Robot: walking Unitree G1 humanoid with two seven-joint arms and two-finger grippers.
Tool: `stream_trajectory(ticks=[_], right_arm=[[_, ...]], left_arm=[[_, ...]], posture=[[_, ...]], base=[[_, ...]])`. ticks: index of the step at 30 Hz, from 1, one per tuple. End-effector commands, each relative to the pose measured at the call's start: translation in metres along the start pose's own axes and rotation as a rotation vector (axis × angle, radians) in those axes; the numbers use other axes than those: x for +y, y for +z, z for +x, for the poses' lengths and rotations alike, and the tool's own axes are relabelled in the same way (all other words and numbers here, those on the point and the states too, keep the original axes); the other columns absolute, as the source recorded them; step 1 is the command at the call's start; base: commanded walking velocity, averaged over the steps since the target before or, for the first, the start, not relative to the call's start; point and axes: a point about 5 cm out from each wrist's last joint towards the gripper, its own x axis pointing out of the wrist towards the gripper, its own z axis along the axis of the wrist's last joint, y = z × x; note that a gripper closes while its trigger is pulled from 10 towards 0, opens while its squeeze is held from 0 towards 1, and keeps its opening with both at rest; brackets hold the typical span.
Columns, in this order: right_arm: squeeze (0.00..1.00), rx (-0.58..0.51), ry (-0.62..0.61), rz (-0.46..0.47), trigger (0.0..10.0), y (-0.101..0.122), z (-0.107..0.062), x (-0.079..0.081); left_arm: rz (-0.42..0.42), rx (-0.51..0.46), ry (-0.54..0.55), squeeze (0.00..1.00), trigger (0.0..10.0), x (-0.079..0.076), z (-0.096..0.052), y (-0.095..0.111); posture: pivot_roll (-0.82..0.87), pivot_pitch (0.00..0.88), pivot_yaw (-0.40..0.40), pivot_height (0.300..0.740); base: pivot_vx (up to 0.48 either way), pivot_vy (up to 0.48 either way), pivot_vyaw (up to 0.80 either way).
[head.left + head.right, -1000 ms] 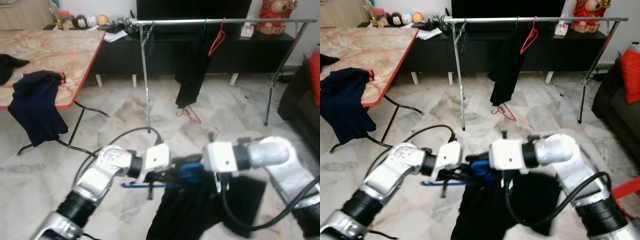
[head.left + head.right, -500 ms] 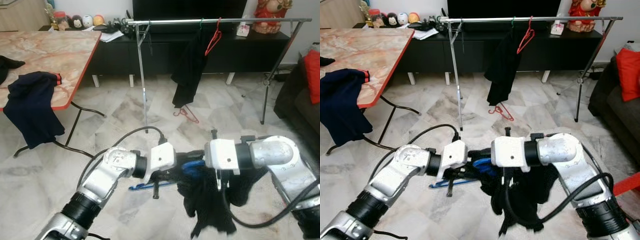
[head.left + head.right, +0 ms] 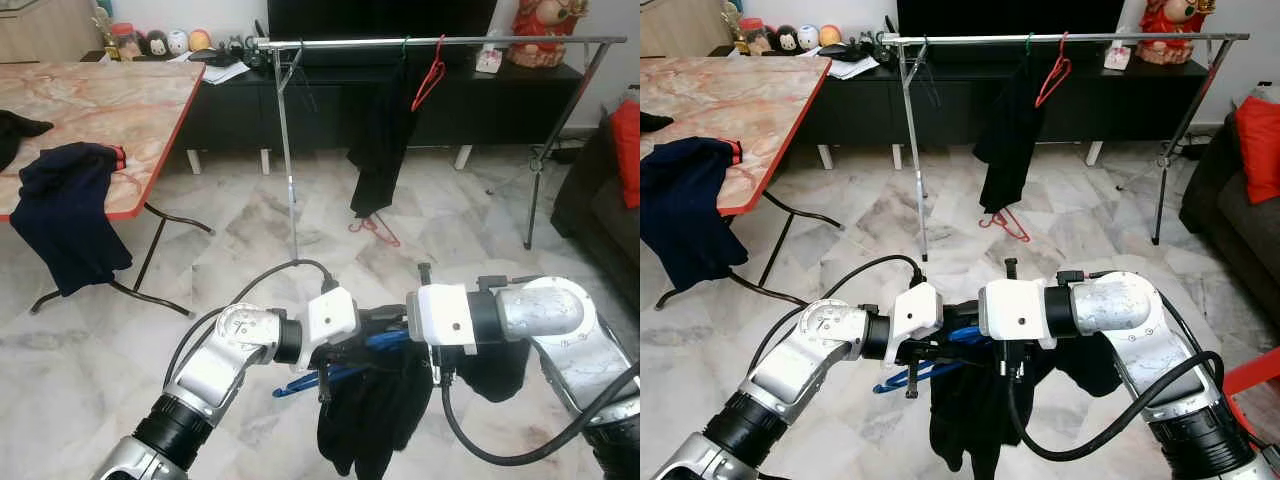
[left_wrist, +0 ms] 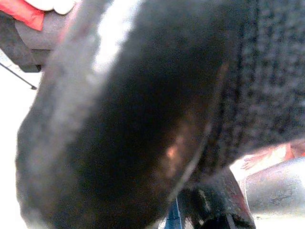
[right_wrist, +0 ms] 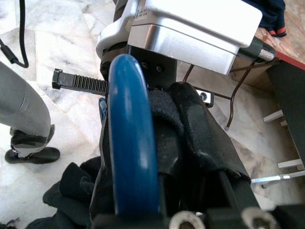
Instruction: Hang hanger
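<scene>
Both grippers' jaws clamp the blue hanger (image 3: pixel 330 377).

I see the blue hanger (image 5: pixel 131 138) as smooth, glossy plastic, and the black garment (image 3: pixel 370 415) draped on it as soft matt cloth with a knitted weave. My arms show brushed silver metal. The clothes rail (image 3: pixel 440 41) is shiny bare metal, the floor (image 3: pixel 240 235) polished veined marble tile, the table (image 3: pixel 100 100) a glossy marble-patterned top.
</scene>
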Motion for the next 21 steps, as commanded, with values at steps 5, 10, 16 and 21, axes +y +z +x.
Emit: stream_trajectory(ticks=[5, 10, 16, 21], right_arm=[[0.02, -0.047, 0.273, 0.006, 10.0, 0.001, 0.027, 0.034], [0.87, -0.023, 0.272, 0.017, 10.0, -0.002, 0.021, 0.035], [1.0, 0.031, 0.284, 0.032, 10.0, -0.01, 0.015, 0.037], [1.0, 0.04, 0.289, 0.036, 10.0, -0.012, 0.014, 0.038]], left_arm=[[0.077, -0.155, 0.192, 0.0, 10.0, 0.028, -0.014, 0.041], [0.077, -0.153, 0.199, 0.0, 10.0, 0.029, -0.016, 0.04], [0.076, -0.146, 0.205, 0.0, 10.0, 0.03, -0.017, 0.038], [0.071, -0.143, 0.211, 0.0, 10.0, 0.03, -0.017, 0.036]], posture=[[-0.1, 0.016, -0.014, 0.74], [-0.1, 0.016, -0.014, 0.74], [-0.11, 0.017, -0.015, 0.74], [-0.11, 0.018, -0.016, 0.74]], base=[[0.0, 0.0, 0.0], [0.0, 0.0, 0.0], [0.0, 0.0, 0.0], [0.0, 0.0, 0.0]])
